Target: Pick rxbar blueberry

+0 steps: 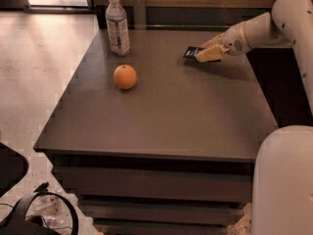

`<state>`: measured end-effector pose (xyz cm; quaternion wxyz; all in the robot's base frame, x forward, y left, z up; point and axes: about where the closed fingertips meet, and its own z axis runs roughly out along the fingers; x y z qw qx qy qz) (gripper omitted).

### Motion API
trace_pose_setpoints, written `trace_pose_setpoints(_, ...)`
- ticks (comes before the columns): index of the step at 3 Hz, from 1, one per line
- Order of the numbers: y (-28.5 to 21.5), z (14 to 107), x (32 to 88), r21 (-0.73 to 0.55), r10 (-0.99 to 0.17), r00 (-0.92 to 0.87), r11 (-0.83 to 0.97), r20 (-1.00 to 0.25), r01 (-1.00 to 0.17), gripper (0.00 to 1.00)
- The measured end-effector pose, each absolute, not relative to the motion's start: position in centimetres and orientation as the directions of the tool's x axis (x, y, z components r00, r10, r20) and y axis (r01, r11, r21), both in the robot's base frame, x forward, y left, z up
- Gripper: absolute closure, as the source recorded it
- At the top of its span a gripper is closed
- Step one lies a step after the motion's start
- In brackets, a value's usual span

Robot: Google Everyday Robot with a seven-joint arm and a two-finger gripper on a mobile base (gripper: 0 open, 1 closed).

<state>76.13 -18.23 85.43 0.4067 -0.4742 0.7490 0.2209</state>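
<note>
The rxbar blueberry (190, 52), a small flat dark bar with white lettering, is at the far right of the dark table (171, 116). My gripper (201, 56) reaches in from the right on the white arm (254, 33). Its tan fingers (209, 54) are closed on the bar's right end. The bar's left end sticks out past the fingertips, just above the tabletop with a shadow under it.
An orange (125, 76) lies left of centre on the table. A clear water bottle (118, 25) stands upright at the far left corner. A dark wall ledge runs behind the table. The robot's white body (283, 180) fills the lower right.
</note>
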Motion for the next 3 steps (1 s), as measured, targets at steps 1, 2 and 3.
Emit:
trace_pose_setpoints(1,-17.7,88.8,75.4,-0.116,-0.558,-0.168,0.437,-0.812,-0.892,1.00)
trace_pose_setpoints(2,-17.2,91.1,74.8,-0.156,-0.571,-0.125,0.418,-0.811,-0.895,1.00)
trace_pose_setpoints(3,-16.7,92.6,74.2,-0.183,-0.574,-0.088,0.398,-0.814,-0.899,1.00)
